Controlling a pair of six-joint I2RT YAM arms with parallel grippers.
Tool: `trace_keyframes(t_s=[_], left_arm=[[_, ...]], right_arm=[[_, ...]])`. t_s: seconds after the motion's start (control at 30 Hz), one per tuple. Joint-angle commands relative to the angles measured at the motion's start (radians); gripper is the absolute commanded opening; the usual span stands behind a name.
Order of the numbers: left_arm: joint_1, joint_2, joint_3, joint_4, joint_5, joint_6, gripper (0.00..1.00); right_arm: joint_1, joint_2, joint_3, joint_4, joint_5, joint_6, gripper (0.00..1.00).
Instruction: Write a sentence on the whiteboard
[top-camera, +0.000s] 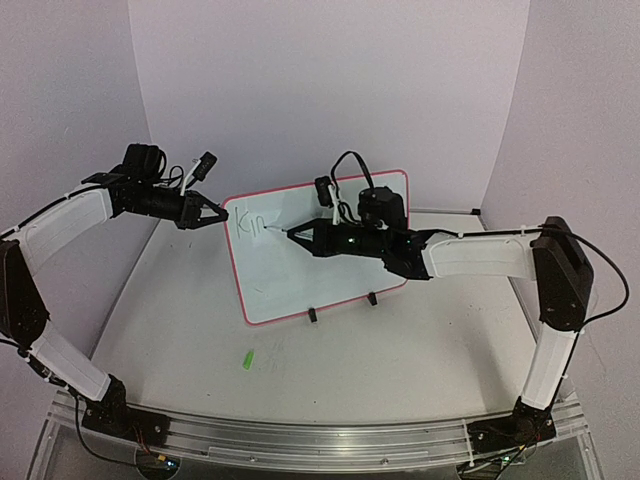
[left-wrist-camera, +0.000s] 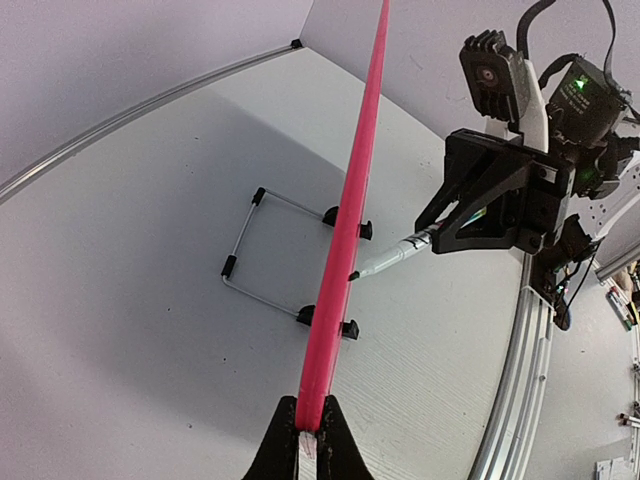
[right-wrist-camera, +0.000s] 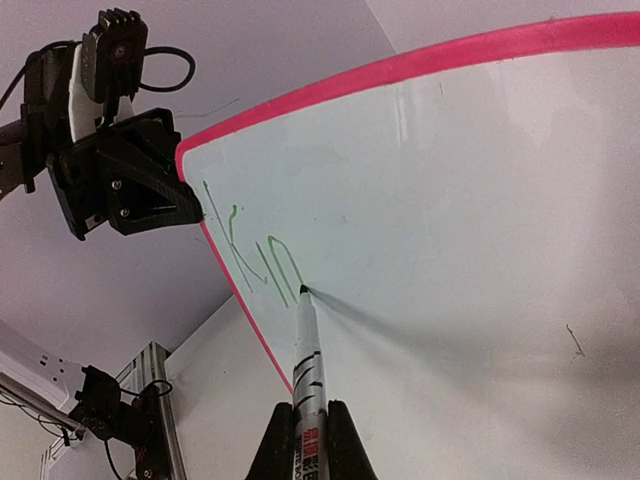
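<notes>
Inspecting the whiteboard (top-camera: 330, 275), upright mid-table, we find the left gripper (top-camera: 221, 213) clamped on its pink rim and the right gripper (top-camera: 296, 234) clamped on a marker (right-wrist-camera: 308, 360), tip touching the board beside green letters (right-wrist-camera: 256, 256) "Kin".

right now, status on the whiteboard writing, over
Left gripper shut on whiteboard edge. Right gripper shut on marker, tip on board. Sentence reads only "Kin". Green cap lies in front, not in the way.
</notes>
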Motion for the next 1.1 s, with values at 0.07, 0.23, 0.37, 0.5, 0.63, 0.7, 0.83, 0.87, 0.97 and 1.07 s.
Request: trace_keyframes(t_s=[0.07,0.23,0.37,0.5,0.63,0.7,0.83,0.87,0.97,1.07], left_arm=[[-0.001,-0.06,0.008,0.016,0.021,0.01,0.0],[0.0,-0.063,0.007,0.016,0.021,0.009,0.0],[0.0,-0.066,0.006,0.017,0.021,0.01,0.0],[-0.001,-0.066,0.005,0.017,0.021,0.01,0.0],[-0.001,-0.067,0.004,0.016,0.018,0.009,0.0],[0.0,-0.068,0.003,0.016,0.018,0.009,0.0],[-0.001,-0.068,0.002,0.016,0.018,0.01,0.0],[-0.001,-0.069,0.001,0.017,0.018,0.01,0.0],[0.0,-0.069,0.0,0.017,0.016,0.008,0.0],[0.0,-0.069,0.0,0.018,0.017,0.008,0.0]], right_arm=[[-0.012,-0.022,-0.027,0.008,0.041,0.012,0.0],[-0.012,-0.024,-0.028,0.008,0.041,0.012,0.0],[-0.012,-0.025,-0.034,0.008,0.04,0.012,0.0],[-0.012,-0.026,-0.033,0.007,0.029,0.009,0.0],[-0.011,-0.045,-0.019,-0.007,0.002,-0.004,0.0],[-0.011,-0.063,-0.014,-0.015,-0.008,-0.009,0.0],[-0.012,-0.11,-0.019,-0.031,-0.018,-0.014,0.0],[-0.012,-0.121,-0.025,-0.033,-0.018,-0.015,0.0],[-0.016,-0.146,-0.038,-0.034,-0.023,-0.012,0.0],[-0.028,-0.15,-0.045,-0.035,-0.031,-0.008,0.0]])
